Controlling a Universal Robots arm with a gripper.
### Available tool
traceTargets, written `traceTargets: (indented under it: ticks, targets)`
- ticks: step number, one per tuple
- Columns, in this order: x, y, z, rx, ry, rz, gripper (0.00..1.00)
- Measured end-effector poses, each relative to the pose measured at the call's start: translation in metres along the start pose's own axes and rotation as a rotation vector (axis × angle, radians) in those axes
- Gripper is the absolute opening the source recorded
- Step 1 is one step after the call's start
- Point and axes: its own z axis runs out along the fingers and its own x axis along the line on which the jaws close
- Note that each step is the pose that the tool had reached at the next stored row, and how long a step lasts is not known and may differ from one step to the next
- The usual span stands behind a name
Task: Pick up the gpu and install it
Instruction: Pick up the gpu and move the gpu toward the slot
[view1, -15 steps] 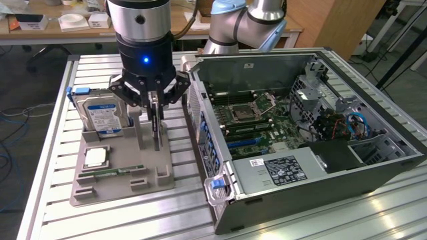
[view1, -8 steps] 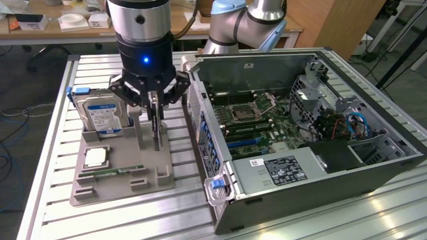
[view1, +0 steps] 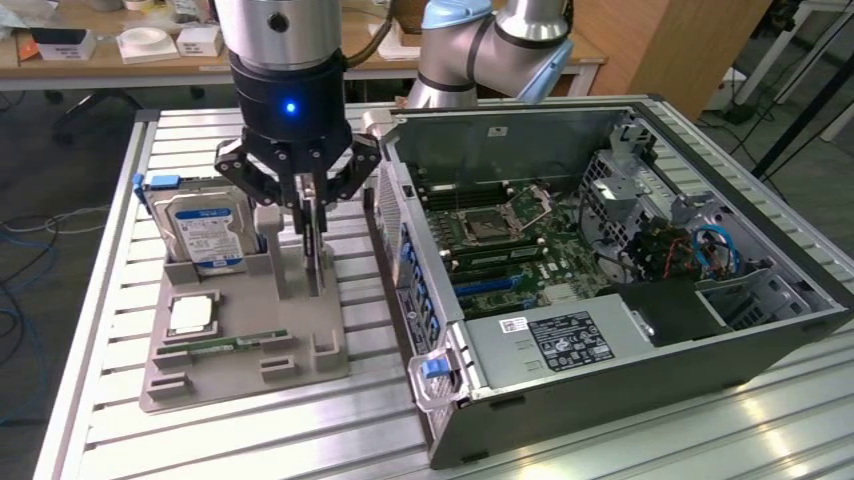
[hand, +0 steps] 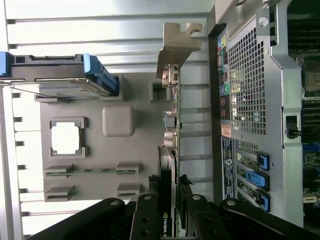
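GPU is on edge at the grey holder tray on the table, just beside the open computer case. Claw is clenched on its upper edge, one finger on each face. Whether the card is seated in its slot or raised out of it is hard to judge, as the base contact can't be made out.
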Motion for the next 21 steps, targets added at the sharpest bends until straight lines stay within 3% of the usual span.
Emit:
traceTargets:
  ticks: [21]
  targets:
    - [-0.001, 0.0021, -0.0494, 0.0, 0.0001, 0.0, 0.26]
